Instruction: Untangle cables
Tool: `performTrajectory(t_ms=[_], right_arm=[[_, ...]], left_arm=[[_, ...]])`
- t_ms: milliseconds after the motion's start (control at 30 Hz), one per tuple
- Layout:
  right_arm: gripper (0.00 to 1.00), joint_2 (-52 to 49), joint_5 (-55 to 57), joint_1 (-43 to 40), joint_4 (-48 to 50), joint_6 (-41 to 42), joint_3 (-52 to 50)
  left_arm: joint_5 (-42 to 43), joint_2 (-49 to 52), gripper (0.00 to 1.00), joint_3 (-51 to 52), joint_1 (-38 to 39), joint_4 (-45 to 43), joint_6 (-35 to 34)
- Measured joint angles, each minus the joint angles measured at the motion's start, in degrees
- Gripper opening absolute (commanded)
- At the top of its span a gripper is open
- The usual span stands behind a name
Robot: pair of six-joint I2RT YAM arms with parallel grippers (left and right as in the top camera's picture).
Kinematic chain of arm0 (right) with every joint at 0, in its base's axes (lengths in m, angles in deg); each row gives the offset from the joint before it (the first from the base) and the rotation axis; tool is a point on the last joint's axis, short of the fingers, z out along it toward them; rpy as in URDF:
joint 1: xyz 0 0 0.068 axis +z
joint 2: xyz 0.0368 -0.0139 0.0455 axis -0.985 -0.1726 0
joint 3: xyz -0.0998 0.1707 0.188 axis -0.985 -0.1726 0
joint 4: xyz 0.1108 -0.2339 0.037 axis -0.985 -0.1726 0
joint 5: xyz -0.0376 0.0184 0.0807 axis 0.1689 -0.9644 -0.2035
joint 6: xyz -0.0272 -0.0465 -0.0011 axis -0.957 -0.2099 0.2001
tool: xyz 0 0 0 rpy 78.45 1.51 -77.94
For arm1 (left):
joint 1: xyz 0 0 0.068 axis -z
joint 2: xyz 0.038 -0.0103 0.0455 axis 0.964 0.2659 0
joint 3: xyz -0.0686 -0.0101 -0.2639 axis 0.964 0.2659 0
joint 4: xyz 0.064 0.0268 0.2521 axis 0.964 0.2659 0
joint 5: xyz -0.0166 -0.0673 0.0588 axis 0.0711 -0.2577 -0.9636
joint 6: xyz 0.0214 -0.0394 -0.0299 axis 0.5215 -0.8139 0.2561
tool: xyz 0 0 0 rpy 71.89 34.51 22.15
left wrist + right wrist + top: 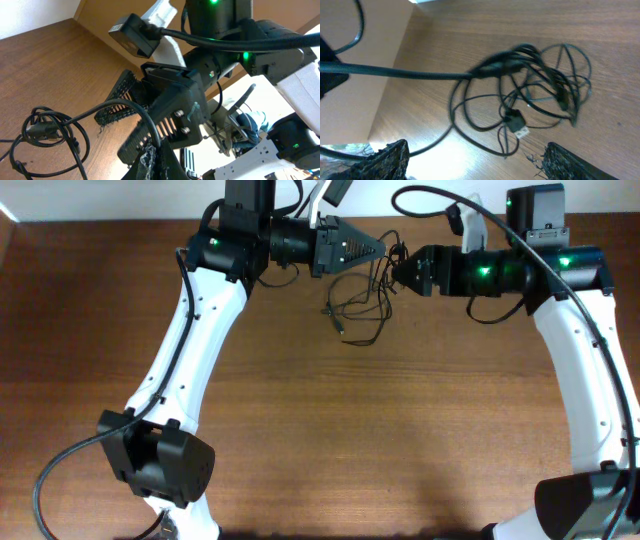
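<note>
The cables (pixel 358 298) are a loose tangle of thin black cords hanging above the wooden table, at the back middle. In the right wrist view the tangle (pixel 535 85) lies ahead of the jaws, with a small plug (pixel 518 125) at its near side. My left gripper (pixel 378 248) is just above and left of the tangle. In the left wrist view its fingers (pixel 160 160) are shut on one strand that arcs down to the coiled cords (pixel 45 130). My right gripper (pixel 397 272) faces it from the right, open and empty (pixel 475 155), above the table near the tangle.
The two grippers sit very close, tip to tip; the right gripper's open mesh fingers (pixel 125 100) fill the left wrist view. Thick black arm cables (pixel 440 195) loop above the right arm. The table's far edge (pixel 120 220) lies just behind.
</note>
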Motion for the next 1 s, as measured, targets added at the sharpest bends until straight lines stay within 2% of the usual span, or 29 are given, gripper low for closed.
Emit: performTrajectory(t_ms=[100,133,233,267,300,367,433,533,567,700,800,900,967,1000], right_arm=[[0.8,0.0,5.3,2.1,2.4,2.4,0.1],[0.72,0.0,10.1,3.0,3.4,3.8,0.1],[0.32,-2.0,17.3,3.9,5.5,6.2,0.2],[0.12,-4.0,19.3,3.9,6.1,7.4,0.2],[0.04,-4.9,20.2,3.9,6.3,8.3,0.2],[0.04,-5.4,24.1,3.9,5.6,11.3,0.2],[0.04,-5.4,28.1,2.7,2.0,14.6,0.3],[0.04,-5.4,30.3,0.4,-1.8,16.0,0.3],[0.04,-5.4,30.7,0.1,-2.1,16.1,0.3],[0.04,-5.4,31.2,0.0,-2.4,16.1,0.0],[0.05,-5.4,26.1,0.3,-1.0,11.8,-0.2],[0.06,-5.4,21.8,3.6,-0.6,8.9,-0.2],[0.06,-5.4,21.4,5.7,0.1,8.3,-0.2],[0.07,-5.4,21.0,5.9,0.2,8.2,-0.3]], left_arm=[[-0.2,0.0,0.0,0.0,0.3,0.2,-1.5],[0.2,0.0,0.0,0.0,0.5,0.2,-2.2],[3.4,0.0,0.0,0.0,0.7,-0.9,-5.7],[5.4,0.0,0.0,0.0,0.6,-3.5,-7.4],[6.9,0.0,0.0,0.0,0.5,-5.1,-8.5],[9.2,-0.1,0.0,0.0,-0.5,-7.3,-9.9],[8.2,-0.2,0.0,0.0,-4.8,-8.5,-11.5],[-2.6,-2.8,0.0,0.2,-12.4,-12.7,-15.1],[-7.3,-7.3,0.0,0.2,-16.5,-15.8,-16.2],[-22.4,-23.8,0.0,-0.6,-20.6,-19.1,-17.0],[-27.2,-30.2,0.0,-1.1,-23.1,-19.2,-16.7],[-28.9,-29.8,0.0,-1.1,-24.0,-19.1,-16.7],[-31.6,-29.4,0.0,-1.1,-26.4,-24.7,-17.2],[-33.9,-29.2,0.0,-2.0,-28.3,-32.7,-19.4]])
